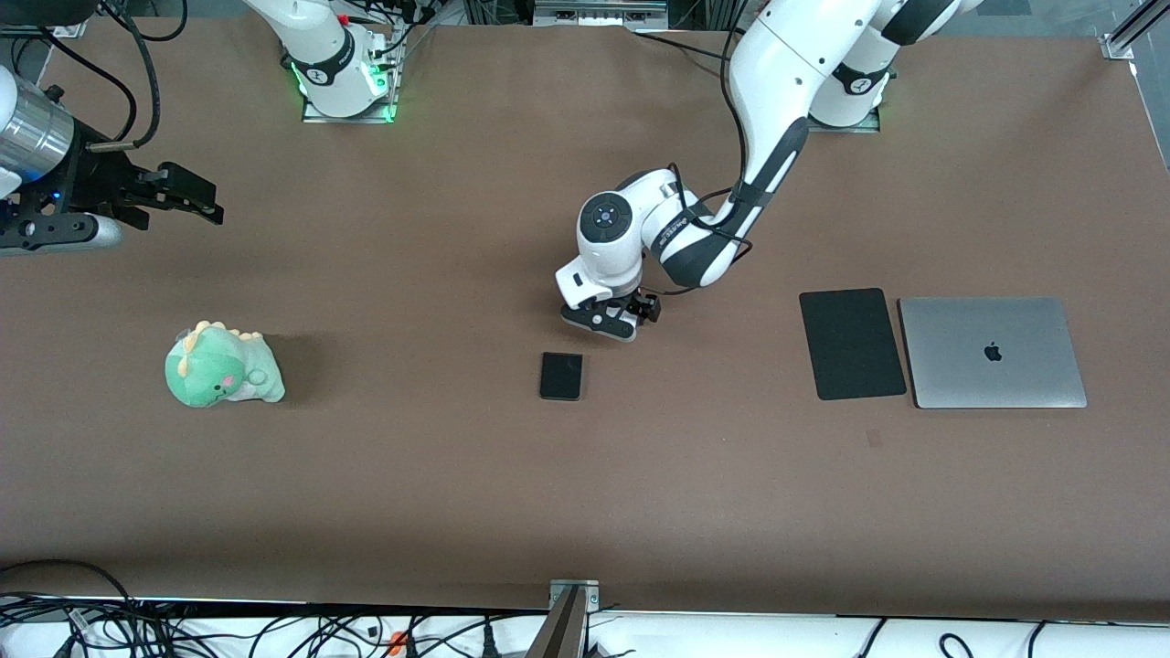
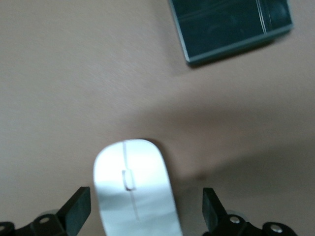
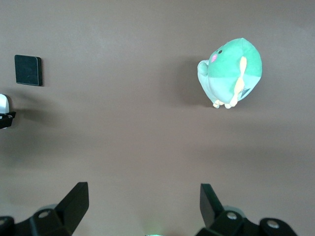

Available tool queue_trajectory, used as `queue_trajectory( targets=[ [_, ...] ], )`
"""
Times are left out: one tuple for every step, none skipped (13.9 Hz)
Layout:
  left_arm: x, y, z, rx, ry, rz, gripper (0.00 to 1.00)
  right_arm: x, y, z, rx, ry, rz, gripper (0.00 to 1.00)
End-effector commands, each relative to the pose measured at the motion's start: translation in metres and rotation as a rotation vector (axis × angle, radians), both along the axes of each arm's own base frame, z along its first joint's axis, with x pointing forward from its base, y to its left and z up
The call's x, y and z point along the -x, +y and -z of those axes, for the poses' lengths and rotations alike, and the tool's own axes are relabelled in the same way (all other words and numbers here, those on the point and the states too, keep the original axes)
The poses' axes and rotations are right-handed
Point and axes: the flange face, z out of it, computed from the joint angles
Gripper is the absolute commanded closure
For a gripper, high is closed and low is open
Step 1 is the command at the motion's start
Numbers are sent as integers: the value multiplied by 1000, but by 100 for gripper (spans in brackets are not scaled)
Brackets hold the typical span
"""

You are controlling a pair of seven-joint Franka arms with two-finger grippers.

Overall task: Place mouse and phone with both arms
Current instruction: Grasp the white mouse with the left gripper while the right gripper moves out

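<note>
The white mouse (image 2: pixel 133 189) lies on the brown table between the spread fingers of my left gripper (image 2: pixel 146 202), with a gap on each side. In the front view the left gripper (image 1: pixel 614 322) is low over the table's middle and hides the mouse. The black phone (image 1: pixel 560 376) lies flat just nearer the front camera than that gripper; it also shows in the left wrist view (image 2: pixel 231 27) and the right wrist view (image 3: pixel 28 70). My right gripper (image 1: pixel 187 196) hangs open and empty in the air over the right arm's end of the table (image 3: pixel 142 201).
A green dinosaur plush (image 1: pixel 222 366) lies toward the right arm's end of the table and shows in the right wrist view (image 3: pixel 230 73). A matte black mouse pad (image 1: pixel 852 344) and a closed silver laptop (image 1: pixel 992 352) lie side by side toward the left arm's end.
</note>
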Motion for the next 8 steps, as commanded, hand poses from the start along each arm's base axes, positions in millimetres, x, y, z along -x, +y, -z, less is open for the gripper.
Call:
queue_trajectory(
  targets=[
    [-1,-3,8,-17,-17,7,0,2,-1,6,0,-8,-14,0],
    [-3,-2,6,-15,-17,4,31,1,1,9,0,-14,-16,0],
    [-3,-2,6,-17,-15,0,53,-1,3,18,0,-18,-17,0],
    [-4,-1,3,-18,-17,3,62,-2,7,26,-1,-24,-22,0],
    [-5,-2,-1,-13,-19,-3,69,-4,13,31,-3,-32,-30,0],
    [-9,-1,-5,-7,-15,-18,72,-9,21,41,-2,-25,-30,0],
    [-14,4,-20,-7,-3,-46,72,-16,28,51,-3,-29,-39,0],
    [-16,8,-37,-18,35,-79,72,-26,31,64,-5,-33,-40,0]
  ],
)
